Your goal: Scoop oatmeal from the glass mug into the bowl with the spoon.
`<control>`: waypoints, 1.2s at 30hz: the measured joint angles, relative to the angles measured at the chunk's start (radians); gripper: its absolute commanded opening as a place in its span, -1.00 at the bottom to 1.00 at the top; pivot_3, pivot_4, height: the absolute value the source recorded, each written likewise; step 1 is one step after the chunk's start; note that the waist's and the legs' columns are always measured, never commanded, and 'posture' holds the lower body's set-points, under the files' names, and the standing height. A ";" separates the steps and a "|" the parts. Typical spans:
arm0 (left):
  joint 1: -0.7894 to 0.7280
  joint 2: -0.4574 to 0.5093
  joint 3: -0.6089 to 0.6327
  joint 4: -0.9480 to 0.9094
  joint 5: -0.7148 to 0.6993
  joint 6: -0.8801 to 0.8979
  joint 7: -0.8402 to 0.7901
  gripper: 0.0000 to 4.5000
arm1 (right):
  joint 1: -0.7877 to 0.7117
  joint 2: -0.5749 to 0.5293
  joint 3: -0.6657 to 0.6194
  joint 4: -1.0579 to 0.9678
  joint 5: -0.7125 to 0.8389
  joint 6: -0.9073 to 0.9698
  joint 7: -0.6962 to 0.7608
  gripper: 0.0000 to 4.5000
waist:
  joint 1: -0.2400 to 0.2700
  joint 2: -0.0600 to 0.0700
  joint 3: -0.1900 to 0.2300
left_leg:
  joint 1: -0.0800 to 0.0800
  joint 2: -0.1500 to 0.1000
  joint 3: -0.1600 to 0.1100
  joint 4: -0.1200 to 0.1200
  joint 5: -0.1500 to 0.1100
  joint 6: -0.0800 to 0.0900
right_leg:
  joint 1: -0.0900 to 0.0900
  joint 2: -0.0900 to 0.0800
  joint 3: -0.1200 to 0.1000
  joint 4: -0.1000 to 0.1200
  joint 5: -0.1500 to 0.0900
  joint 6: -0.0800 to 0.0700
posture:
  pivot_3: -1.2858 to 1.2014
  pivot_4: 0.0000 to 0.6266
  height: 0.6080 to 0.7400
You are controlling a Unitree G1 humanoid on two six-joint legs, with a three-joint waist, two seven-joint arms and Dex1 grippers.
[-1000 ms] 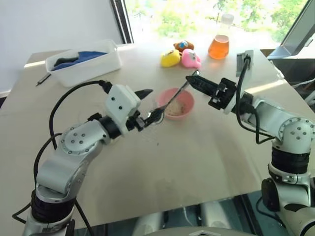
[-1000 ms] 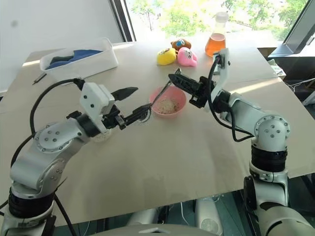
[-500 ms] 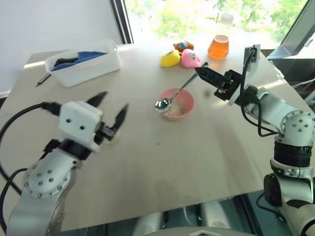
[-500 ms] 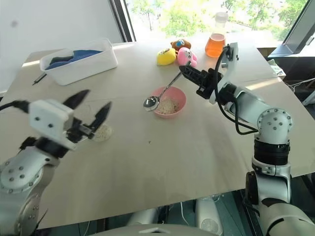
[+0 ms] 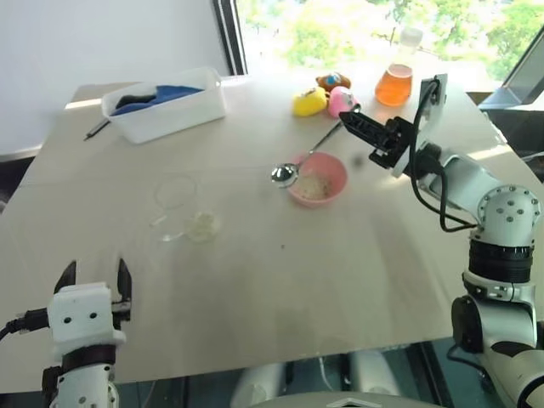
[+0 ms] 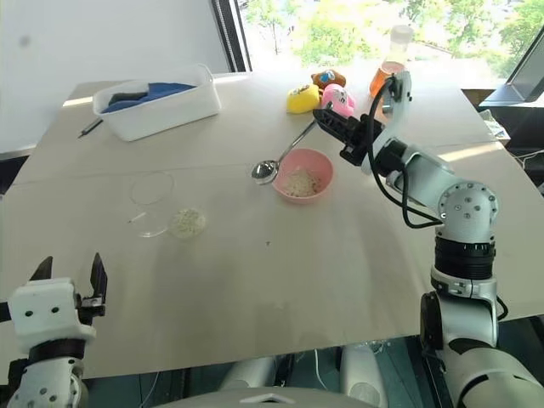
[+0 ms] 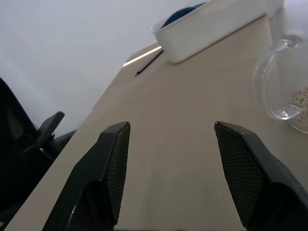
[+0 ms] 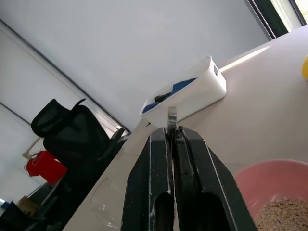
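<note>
The pink bowl [image 5: 316,178] sits mid-table with oatmeal [image 5: 312,189] inside. My right gripper [image 5: 348,121] is behind the bowl, raised, shut on the handle end of the spoon [image 5: 285,175]. The spoon's shiny head hangs just left of the bowl's rim. In the right wrist view the fingers [image 8: 156,159] clamp the handle [image 8: 172,117] above the bowl [image 8: 269,185]. The glass mug [image 5: 177,204] is left of the bowl, with oatmeal [image 5: 204,225] at its bottom. My left gripper [image 5: 95,274] is open and empty at the near left edge, well short of the mug [image 7: 281,84].
A white tub [image 5: 166,106] holding blue cloth stands at the back left, with a dark pen [image 5: 96,128] beside it. Yellow [image 5: 308,103] and pink [image 5: 343,100] toys and a flask of orange liquid [image 5: 396,78] line the far edge. A black chair [image 8: 77,139] stands beyond the table.
My left arm has pulled back from beside the bowl and spoon to the near left edge, gripper open. The right gripper still holds the spoon, whose head has stayed left of the bowl. The camera shifted.
</note>
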 measured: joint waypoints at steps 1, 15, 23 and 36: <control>-0.017 0.012 -0.001 0.015 -0.005 -0.002 -0.012 0.30 | -0.001 0.000 0.000 0.000 -0.002 0.000 0.001 -1.00 | -0.002 0.000 0.000 | 0.000 0.000 0.000 0.000 0.000 0.000 | 0.000 0.000 0.000 0.000 0.000 0.000 | 0.03 -0.52 1.00; -0.139 0.106 -0.048 0.175 -0.058 -0.026 -0.141 0.30 | -0.001 0.001 -0.010 -0.006 -0.009 0.000 -0.008 -1.00 | -0.021 0.000 0.000 | 0.000 0.001 0.000 0.000 0.000 0.000 | -0.001 0.001 0.001 0.000 0.000 0.000 | 0.03 -0.52 1.00; -0.220 0.130 -0.060 0.192 -0.057 0.005 -0.153 0.30 | 0.001 0.001 -0.015 -0.007 -0.009 0.000 -0.012 -1.00 | -0.027 0.001 0.000 | 0.000 0.001 0.001 0.000 0.000 0.000 | -0.001 0.001 0.001 0.000 0.000 0.000 | 0.03 -0.52 1.00; -0.253 0.133 -0.057 0.203 -0.055 0.048 -0.149 0.30 | 0.001 0.007 -0.016 -0.019 -0.016 0.000 -0.010 -1.00 | -0.027 0.001 0.000 | 0.000 0.001 0.001 0.000 0.000 0.000 | -0.001 0.002 0.002 0.000 0.000 0.000 | 0.03 -0.52 1.00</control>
